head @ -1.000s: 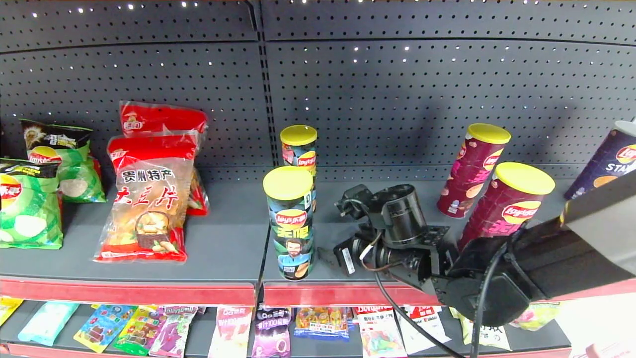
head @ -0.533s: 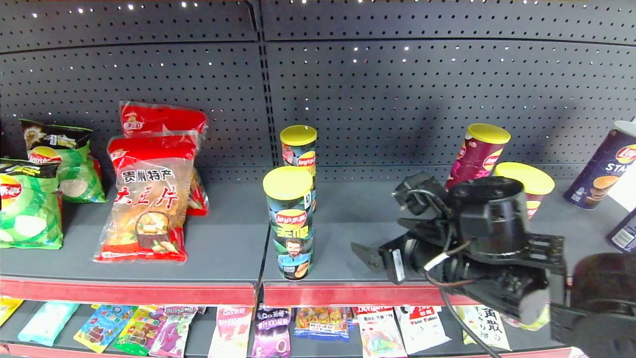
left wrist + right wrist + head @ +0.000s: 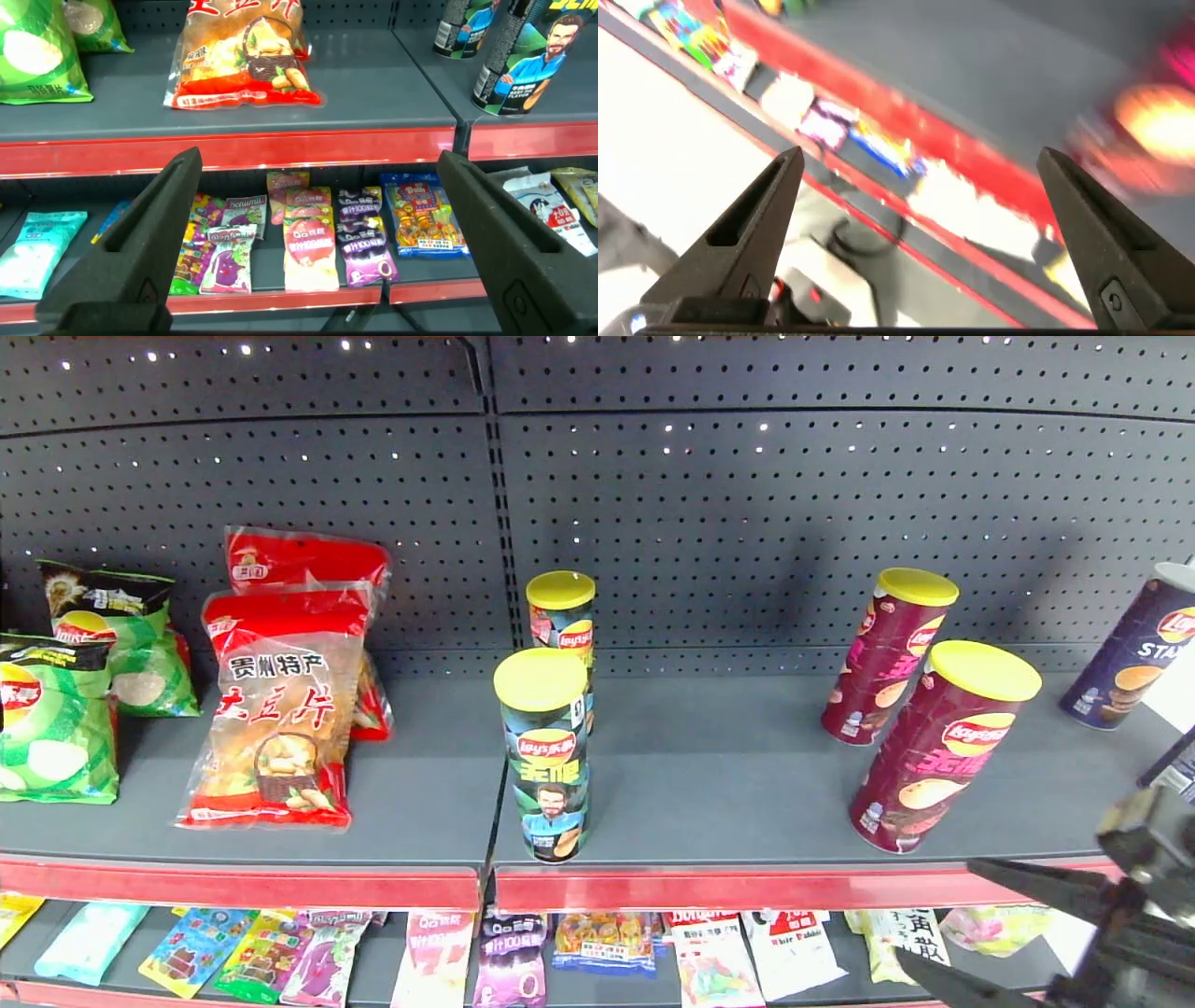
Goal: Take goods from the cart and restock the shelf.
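Note:
Two maroon chip cans with yellow lids stand on the grey shelf (image 3: 728,775), one in front (image 3: 943,747) and one behind (image 3: 890,653). Two dark green cans (image 3: 546,756) stand mid-shelf, also seen in the left wrist view (image 3: 523,56). My right gripper (image 3: 990,933) is open and empty, at the right, in front of the shelf's red front edge. In its own blurred view the right gripper (image 3: 920,154) faces that red edge (image 3: 906,112). My left gripper (image 3: 320,159) is open and empty, in front of the lower shelf's candy packets (image 3: 308,243).
Red snack bags (image 3: 280,709) and green chip bags (image 3: 56,728) fill the shelf's left part. A dark blue can (image 3: 1130,649) leans at the far right. Bare shelf lies between the green and maroon cans. Pegboard backs the shelf.
My right arm has pulled back from the shelf, up and to the right, uncovering the front maroon can. The cans and bags have not moved.

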